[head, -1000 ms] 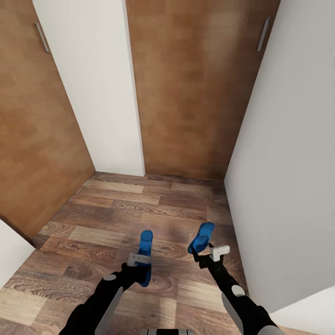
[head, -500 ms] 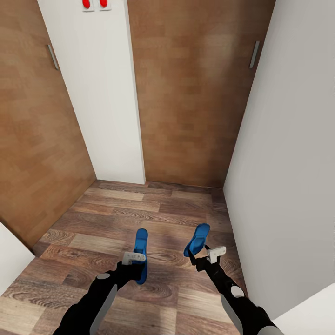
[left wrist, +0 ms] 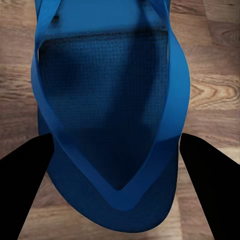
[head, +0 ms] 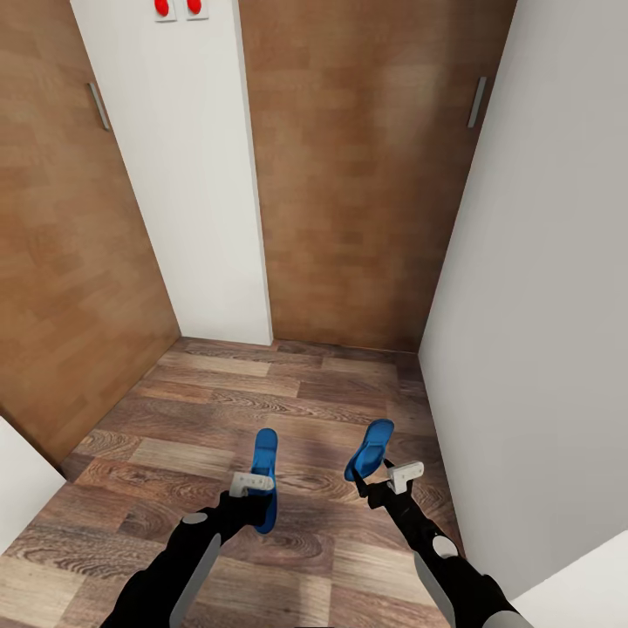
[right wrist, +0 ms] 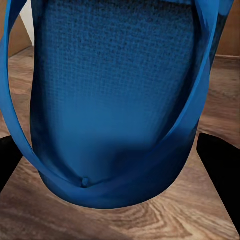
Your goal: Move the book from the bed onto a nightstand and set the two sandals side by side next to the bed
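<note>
Each of my grippers holds one of the two bright blue sandals above the wood-plank floor [head: 218, 392]. The left gripper [head: 260, 508] is shut on the left sandal [head: 264, 453], which points away from me. In the left wrist view this sandal [left wrist: 107, 125] lies between the black fingers [left wrist: 22, 190]. The right gripper [head: 368, 482] is shut on the right sandal [head: 373, 443], which tilts upward. In the right wrist view the sandal [right wrist: 115, 100] sits close to the lens between dark fingers [right wrist: 220, 167]. The book, bed and nightstand are out of view.
I face a narrow corner. A brown wooden door [head: 358, 174] stands ahead and another door [head: 61, 262] at the left, with a white wall strip [head: 201, 174] carrying two red marks [head: 177, 8] between them. A white wall [head: 541, 262] is close on the right.
Since one second ago the head view has tilted up, bringing the red marks into sight. Over the last half second nothing has moved, and both sandals stay gripped.
</note>
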